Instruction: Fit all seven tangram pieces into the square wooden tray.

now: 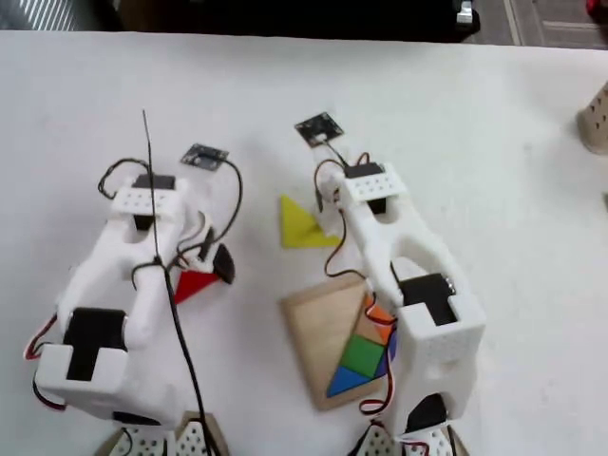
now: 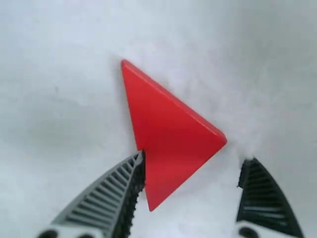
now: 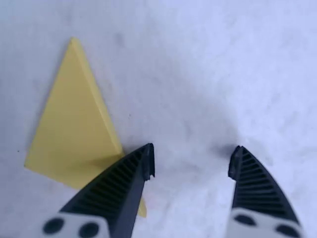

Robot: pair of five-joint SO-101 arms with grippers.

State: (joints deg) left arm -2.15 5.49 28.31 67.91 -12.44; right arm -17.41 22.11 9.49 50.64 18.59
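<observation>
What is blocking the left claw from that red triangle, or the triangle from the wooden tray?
Nothing visible. The open left claw straddles part of the red triangle, and bare table lies between it and the tray.

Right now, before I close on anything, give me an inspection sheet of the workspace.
Surface: white table, nothing spilled that I can see.
Job's things: wooden tray holds orange, green and blue pieces on the side under the right arm. The yellow triangle and red triangle lie outside it.
Clutter: a small black board beyond the left arm, another beyond the right.
Grippers: left gripper open astride the red triangle. Right gripper open over bare table, yellow triangle beside one finger.
Cables: black cable loops from the left arm to its board.
Surroundings: beige object at the table's edge.
</observation>
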